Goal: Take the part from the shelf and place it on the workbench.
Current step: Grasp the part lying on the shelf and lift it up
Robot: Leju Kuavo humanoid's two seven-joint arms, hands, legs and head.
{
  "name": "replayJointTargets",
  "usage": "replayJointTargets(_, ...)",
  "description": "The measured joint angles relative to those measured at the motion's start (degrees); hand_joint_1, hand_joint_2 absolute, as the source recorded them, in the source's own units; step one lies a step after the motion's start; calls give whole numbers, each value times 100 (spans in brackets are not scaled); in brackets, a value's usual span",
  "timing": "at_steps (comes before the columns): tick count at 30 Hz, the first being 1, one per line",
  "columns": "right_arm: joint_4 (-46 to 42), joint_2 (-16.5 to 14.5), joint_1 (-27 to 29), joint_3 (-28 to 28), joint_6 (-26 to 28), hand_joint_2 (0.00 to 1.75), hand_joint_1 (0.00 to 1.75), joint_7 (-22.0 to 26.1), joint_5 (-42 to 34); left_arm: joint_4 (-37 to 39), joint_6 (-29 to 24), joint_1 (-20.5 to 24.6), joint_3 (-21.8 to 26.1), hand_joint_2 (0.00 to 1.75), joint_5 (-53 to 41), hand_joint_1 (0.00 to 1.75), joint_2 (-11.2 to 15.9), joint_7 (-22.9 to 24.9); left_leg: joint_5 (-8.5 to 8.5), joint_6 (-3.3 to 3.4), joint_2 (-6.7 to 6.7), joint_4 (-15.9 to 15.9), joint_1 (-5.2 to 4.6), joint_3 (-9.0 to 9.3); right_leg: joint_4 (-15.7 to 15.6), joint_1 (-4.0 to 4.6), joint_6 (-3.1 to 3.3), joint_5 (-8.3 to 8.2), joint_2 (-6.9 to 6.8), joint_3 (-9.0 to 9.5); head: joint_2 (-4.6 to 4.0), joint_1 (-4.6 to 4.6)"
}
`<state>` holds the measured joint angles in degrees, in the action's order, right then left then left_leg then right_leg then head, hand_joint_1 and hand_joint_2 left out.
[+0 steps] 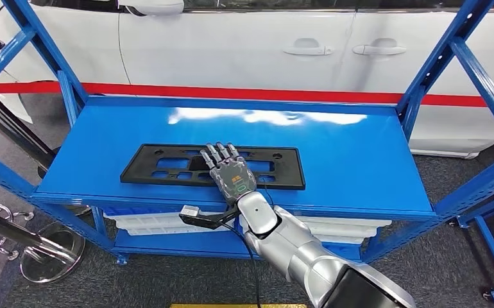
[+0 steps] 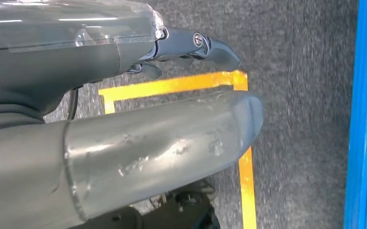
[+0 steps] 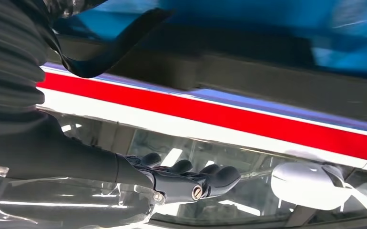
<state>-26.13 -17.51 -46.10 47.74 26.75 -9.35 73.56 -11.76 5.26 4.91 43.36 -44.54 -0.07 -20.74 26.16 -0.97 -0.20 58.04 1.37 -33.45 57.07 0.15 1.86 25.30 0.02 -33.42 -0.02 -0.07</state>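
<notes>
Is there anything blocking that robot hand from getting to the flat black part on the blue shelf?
Nothing visible does. The right robot hand already reaches over the black part, its fingers spread above the part's middle. The blue shelf around the part is bare. Whether the fingers touch the part cannot be told.

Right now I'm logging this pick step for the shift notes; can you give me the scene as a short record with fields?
part: flat black plastic panel with cutouts, lying on the top shelf
shelf: blue metal rack, white trays on the level below
right hand: over the middle of the panel, fingers stretched out flat; contact cannot be told
left hand: hanging by the rack, above grey carpet with yellow floor tape, holding nothing
background: white car behind a red barrier tape
task state: panel not yet lifted
</notes>
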Motion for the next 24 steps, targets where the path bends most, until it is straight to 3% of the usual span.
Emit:
replayJointTargets(2,26,-25,-11,0,-3,175,0,-1,4,0,3,3,0,0,-3,0,3,1,313,-29,4,529,10,-239,-55,-8,61,-27,-9,31,-1,1)
replayJointTargets(4,62,-35,-13,0,-35,175,0,-26,29,0,5,2,0,0,-5,0,8,3,647,-57,4,1312,12,-616,-42,17,87,-19,-13,23,-1,0)
replayJointTargets(5,86,-35,-12,0,-65,175,0,-52,50,0,5,0,0,0,-10,0,10,4,689,-66,4,1542,12,-733,-27,29,94,-11,-14,19,-1,0)
replayJointTargets(6,114,-35,-14,0,-101,175,0,-83,73,0,6,0,0,0,-20,0,11,5,612,-68,5,1548,12,-742,-8,37,97,0,-13,17,-1,0)
replayJointTargets(8,164,-35,-36,0,-174,175,0,-135,109,0,12,12,0,0,-39,0,14,5,216,-49,8,926,12,-443,35,43,86,32,-6,27,-1,0)
replayJointTargets(10,214,-34,-91,0,-242,175,0,-181,148,0,22,42,0,0,-47,0,20,4,-44,-8,7,214,-9,-95,72,66,46,59,4,18,-1,1)
replayJointTargets(11,240,-34,-125,0,-280,175,37,-204,170,0,26,55,0,0,-50,0,24,4,-78,16,5,37,-21,-17,84,75,25,62,7,3,-1,1)
replayJointTargets(14,315,-36,-210,0,-462,175,168,-255,230,0,35,72,-1,0,-58,0,32,4,-85,102,-2,-40,-22,-13,106,73,-47,68,11,-31,-1,1)
replayJointTargets(16,364,-37,-267,0,-645,175,175,-269,250,0,41,84,-1,0,-59,0,33,1,-111,170,4,-68,10,-8,367,59,-115,254,13,-145,-1,1)
replayJointTargets(19,432,-39,-310,1,-800,175,175,-230,259,0,46,97,0,0,-51,0,33,-9,-120,211,10,-76,23,-11,1425,-4,-203,765,12,-648,-1,1)
replayJointTargets(20,456,-39,-309,1,-819,175,175,-210,260,0,50,96,0,0,-47,0,34,-15,-119,210,10,-75,24,-12,1688,-28,-222,829,11,-785,-1,2)
replayJointTargets(21,478,-39,-308,2,-834,175,175,-193,260,0,55,94,0,0,-43,0,34,-23,-117,208,7,-74,27,-10,1754,-48,-233,782,9,-831,0,2)
replayJointTargets(22,496,-40,-310,2,-840,175,175,-179,258,0,61,93,0,0,-39,0,35,-32,-114,202,2,-74,30,-3,1583,-63,-235,627,6,-761,0,1)
replayJointTargets(24,514,-48,-325,1,-845,175,175,-164,252,-1,71,93,0,0,-32,0,35,-58,-102,178,-10,-79,37,23,780,-69,-200,204,7,-379,0,1)
